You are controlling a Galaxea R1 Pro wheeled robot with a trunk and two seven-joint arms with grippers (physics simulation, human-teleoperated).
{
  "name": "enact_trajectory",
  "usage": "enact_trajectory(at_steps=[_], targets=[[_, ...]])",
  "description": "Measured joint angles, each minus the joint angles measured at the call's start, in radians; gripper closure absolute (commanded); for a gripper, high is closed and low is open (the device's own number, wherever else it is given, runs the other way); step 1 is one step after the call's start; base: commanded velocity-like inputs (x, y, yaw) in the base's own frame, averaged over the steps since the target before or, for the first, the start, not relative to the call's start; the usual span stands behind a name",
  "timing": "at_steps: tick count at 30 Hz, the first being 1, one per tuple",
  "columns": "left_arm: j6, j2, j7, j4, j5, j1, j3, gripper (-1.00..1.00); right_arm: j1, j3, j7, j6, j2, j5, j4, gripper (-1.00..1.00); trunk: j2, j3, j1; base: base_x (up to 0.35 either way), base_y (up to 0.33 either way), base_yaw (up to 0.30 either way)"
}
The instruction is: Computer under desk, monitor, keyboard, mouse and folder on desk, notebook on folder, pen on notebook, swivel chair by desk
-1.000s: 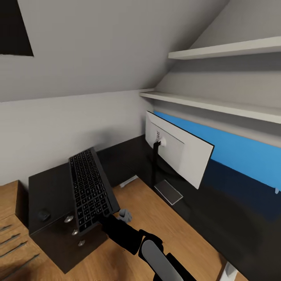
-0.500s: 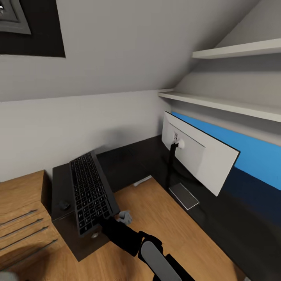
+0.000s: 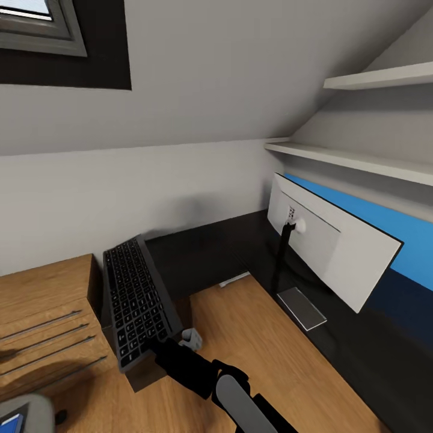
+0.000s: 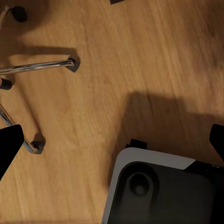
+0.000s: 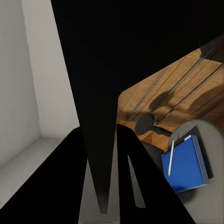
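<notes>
Nearest to us, the right claw point(image 3: 161, 344) is closed on the near short edge of the keyboard point(image 3: 135, 300), and we hold the keyboard tilted in the air, its far end raised toward the wall. We judge this grip as the main risk: the claw pinches only one end, so the long board can swing or slip out if we turn the wrist fast. Under the keyboard a dark drawer unit point(image 3: 147, 376) is partly hidden, and beside it stands a low light-wood cabinet point(image 3: 48, 319); if we lower the keyboard too early, its far end may land there and not on the tabletop point(image 3: 210, 252). In the right wrist view, the swivel chair point(image 5: 186, 135) carries the blue folder point(image 5: 186, 165) with the pen point(image 5: 171, 158) lying on it. The left claw point(image 4: 112, 144) looks down on the wooden floor and the chair's chrome base point(image 4: 35, 67); its black fingertips point(image 4: 9, 147) stand wide apart, with nothing between them. Beyond the keyboard, the bare black tabletop gives open room between the wall and the monitor point(image 3: 331, 246). The monitor stands upright further on, its pale back toward us. Its stand foot point(image 3: 302, 308) lies close to the tabletop's inner edge, so we should bring the keyboard down well clear of it, or we could knock the screen.
</notes>
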Motion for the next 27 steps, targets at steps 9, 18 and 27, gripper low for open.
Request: enact_trajectory(at_steps=[9,18,27], targets=[[0.000,0.000,0.001,0.000,0.000,0.000,0.000,-1.00,0.001,0.004,0.006,0.000,-0.003,-0.009,0.015,1.00,0.000,0.000,0.000,0.000,0.000,0.002],[0.000,0.000,0.000,0.000,0.000,0.000,0.000,-1.00,0.002,0.004,0.007,0.000,-0.003,-0.009,0.016,1.00,0.000,0.000,0.000,0.000,0.000,0.000],[0.000,-0.001,0.001,0.000,0.000,0.000,0.000,-1.00,0.002,0.007,0.007,-0.001,-0.009,-0.007,0.016,1.00,0.000,0.000,0.000,0.000,0.000,0.000]])
